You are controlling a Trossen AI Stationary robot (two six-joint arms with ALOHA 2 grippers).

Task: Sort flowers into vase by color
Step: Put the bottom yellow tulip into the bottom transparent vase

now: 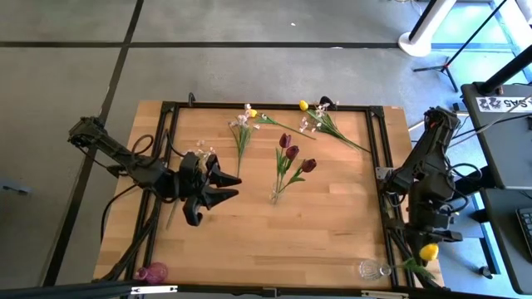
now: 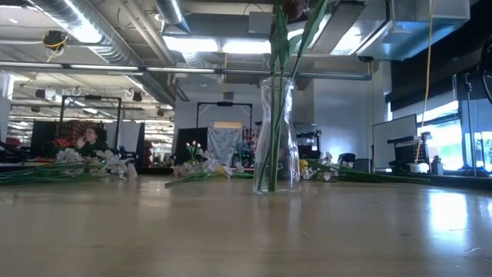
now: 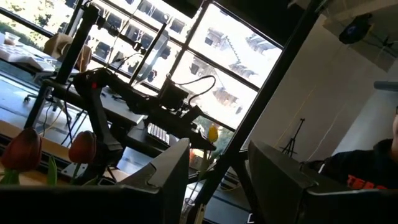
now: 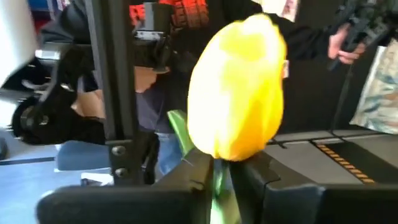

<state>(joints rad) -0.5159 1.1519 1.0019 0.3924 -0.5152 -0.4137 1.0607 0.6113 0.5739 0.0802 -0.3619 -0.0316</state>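
Observation:
My right gripper (image 1: 428, 242) hangs past the table's near right corner, shut on a yellow tulip (image 4: 239, 87) whose head fills the right wrist view. My left gripper (image 1: 223, 188) hovers open over the table's left half, nothing between its fingers (image 3: 171, 177). A clear vase (image 2: 277, 135) stands upright mid-table with dark red tulips (image 1: 293, 153) in it. White-pink sprays (image 1: 242, 124) and another yellow tulip (image 1: 303, 105) lie flat near the far edge. One more spray (image 1: 200, 153) lies beside the left gripper. My right gripper pinches the yellow tulip's green stem (image 4: 216, 182) between its two fingers, just below the flower head. The fingers lie about level and across the stem. The head (image 1: 429, 252) stands just beyond the fingertips, lifted clear of the table.
A clear vase (image 1: 373, 269) with the held yellow tulip's stem in its mouth stands at the near right corner and a pink vase (image 1: 154, 272) at the near left. A black frame (image 1: 376, 141) rims the table. People show in the room beyond. Bare wood lies in front of the middle vase.

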